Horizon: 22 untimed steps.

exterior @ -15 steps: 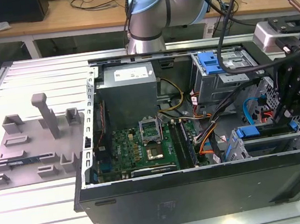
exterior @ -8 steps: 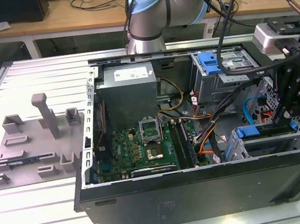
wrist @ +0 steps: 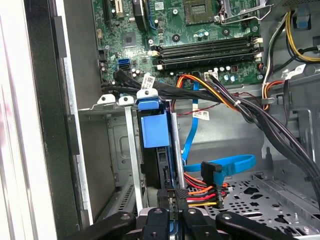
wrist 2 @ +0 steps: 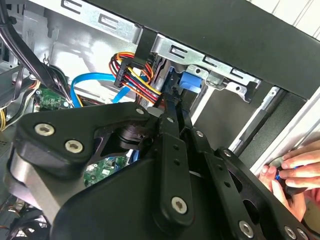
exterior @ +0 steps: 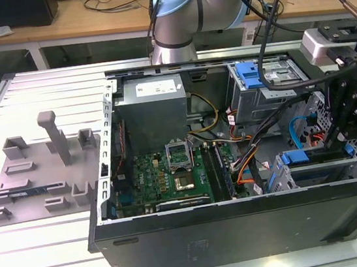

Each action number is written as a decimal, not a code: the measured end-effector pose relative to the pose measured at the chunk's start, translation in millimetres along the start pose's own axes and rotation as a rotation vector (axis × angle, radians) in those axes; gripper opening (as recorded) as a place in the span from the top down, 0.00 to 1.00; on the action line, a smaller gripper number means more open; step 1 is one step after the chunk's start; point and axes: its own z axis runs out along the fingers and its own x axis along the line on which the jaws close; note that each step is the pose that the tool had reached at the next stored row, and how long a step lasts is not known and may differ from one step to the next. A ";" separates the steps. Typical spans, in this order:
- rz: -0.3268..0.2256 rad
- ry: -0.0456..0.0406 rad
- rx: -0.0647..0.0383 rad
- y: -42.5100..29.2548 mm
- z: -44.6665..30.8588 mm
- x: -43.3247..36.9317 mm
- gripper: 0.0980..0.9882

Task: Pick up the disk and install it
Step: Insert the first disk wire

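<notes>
Pincer pressed onto the disk's thin edge, drive standing upright in the case's drive cage beside the cables; judged stiff, fairly heavy, shock-sensitive, best gripped by the blue bracket sides, never the label face.

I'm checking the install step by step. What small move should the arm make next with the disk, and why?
Probably to open the gripper and back away, leaving the disk in the drive cage. In the first wrist view the disk stands on edge between the cage's rails with the gripper at its near end, and coloured cables lie close beside.
</notes>
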 end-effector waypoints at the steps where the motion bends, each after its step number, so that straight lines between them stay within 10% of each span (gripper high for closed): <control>1: -0.001 -0.0001 0.000 0.0 0.5 0.0 0.93; 15: -0.008 -0.0005 -0.001 1.2 3.9 1.3 0.91; 19: -0.008 0.0002 0.000 0.7 -21.2 2.3 0.57; 22: -0.008 -0.0002 0.000 0.6 -26.7 2.6 0.43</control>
